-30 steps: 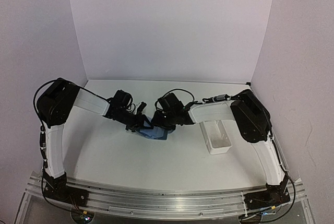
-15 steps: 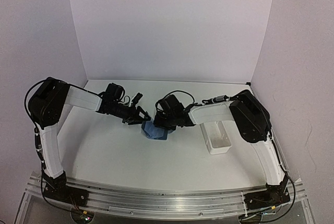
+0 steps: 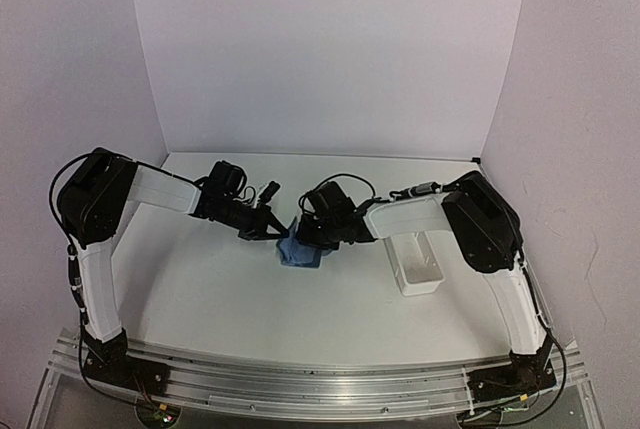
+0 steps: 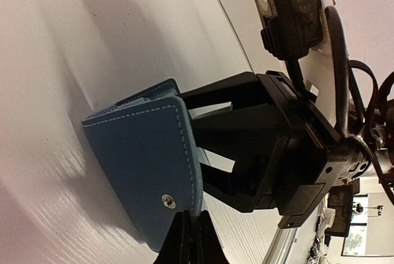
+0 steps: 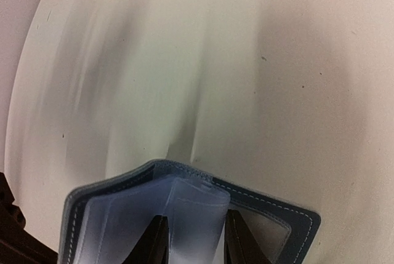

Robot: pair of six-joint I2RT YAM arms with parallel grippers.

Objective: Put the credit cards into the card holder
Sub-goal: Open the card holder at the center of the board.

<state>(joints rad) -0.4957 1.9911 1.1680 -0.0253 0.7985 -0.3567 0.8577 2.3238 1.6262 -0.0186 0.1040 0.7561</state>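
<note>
The blue card holder (image 3: 299, 249) stands partly open on the table between both arms. In the left wrist view its outer cover (image 4: 141, 153) with a metal snap faces me, and my left gripper (image 4: 188, 239) is shut on the cover's lower edge. My right gripper (image 5: 196, 239) comes from the other side; its fingers (image 5: 157, 242) pinch the clear inner sleeves (image 5: 184, 215) of the open card holder (image 5: 277, 221). My right gripper also shows in the left wrist view (image 4: 246, 147) behind the cover. No credit card can be made out; any are hidden.
A long white tray (image 3: 418, 264) lies right of the card holder under my right forearm. White walls close the table at the back and both sides. The aluminium rail with the arm bases (image 3: 300, 374) runs along the near edge.
My left gripper drew back to the left off the card holder, then came back right and shut on its cover edge. The card holder stayed in place; only its left cover was folded up. The right arm barely moved.
</note>
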